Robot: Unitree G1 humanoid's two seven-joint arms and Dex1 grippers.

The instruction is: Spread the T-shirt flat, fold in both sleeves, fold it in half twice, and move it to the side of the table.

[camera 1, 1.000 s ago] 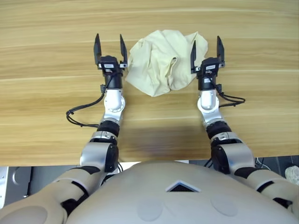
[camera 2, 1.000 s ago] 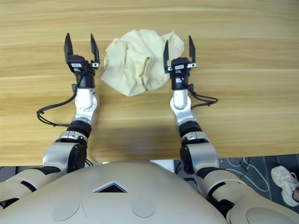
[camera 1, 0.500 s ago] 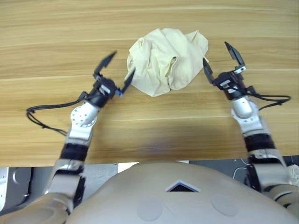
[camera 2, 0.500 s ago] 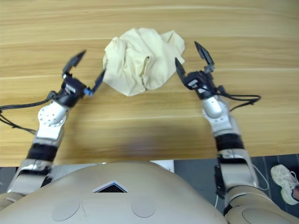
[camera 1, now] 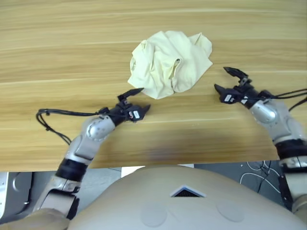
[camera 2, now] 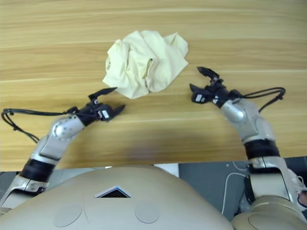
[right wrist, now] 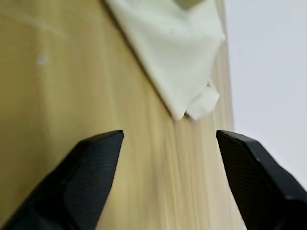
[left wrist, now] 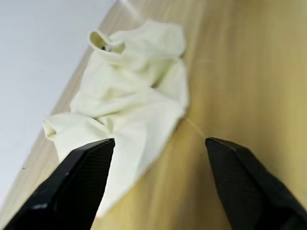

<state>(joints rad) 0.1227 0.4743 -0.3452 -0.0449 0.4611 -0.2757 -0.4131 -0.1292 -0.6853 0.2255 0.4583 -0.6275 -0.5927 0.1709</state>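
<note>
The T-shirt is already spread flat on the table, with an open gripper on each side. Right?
Not flat: the left eye view shows the T-shirt crumpled in a heap on the table. The left gripper and right gripper are open, one each side.

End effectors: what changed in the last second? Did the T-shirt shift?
Both arms swung outward; the left end effector and right end effector now point inward at the T-shirt from either side, open, holding nothing. The T-shirt stayed crumpled in place.
</note>
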